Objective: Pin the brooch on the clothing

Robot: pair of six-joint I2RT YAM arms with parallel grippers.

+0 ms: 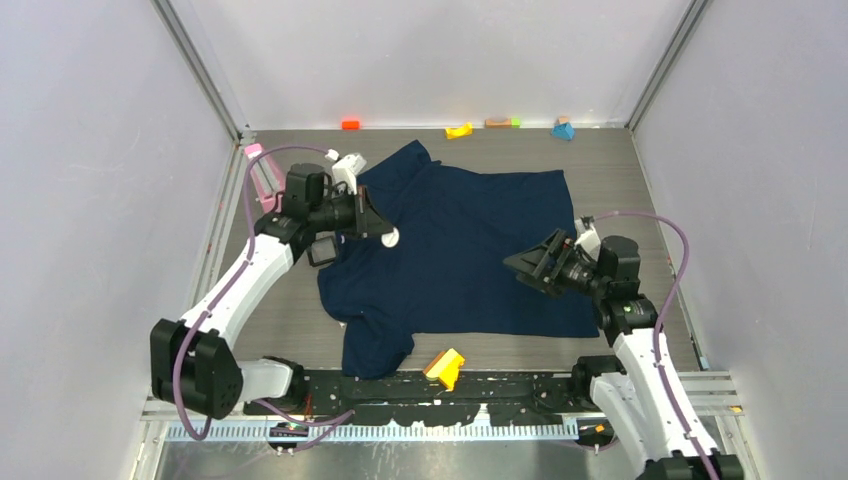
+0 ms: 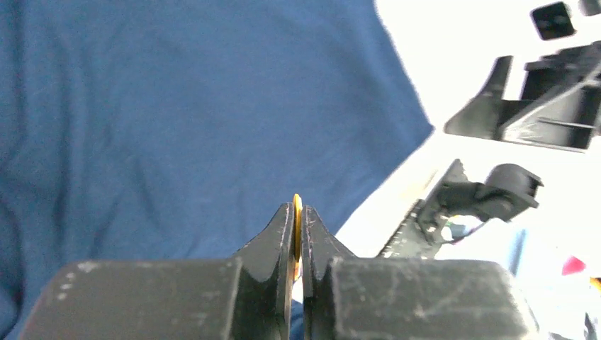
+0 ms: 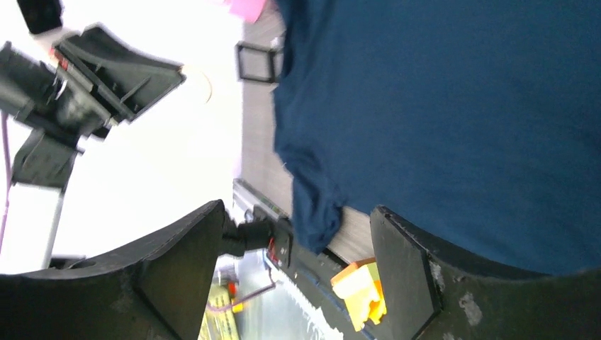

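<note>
The grey table [image 1: 640, 200] carries a navy T-shirt [image 1: 470, 260], a yellow wedge [image 1: 444, 367] at its near edge, and an orange block [image 1: 350, 124] and a blue block [image 1: 563, 129] along the far edge.

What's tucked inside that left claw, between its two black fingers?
The left gripper is shut on the brooch. In the wrist view only its thin orange-gold edge peeks above the fingertips; the fingers cover the rest.
</note>
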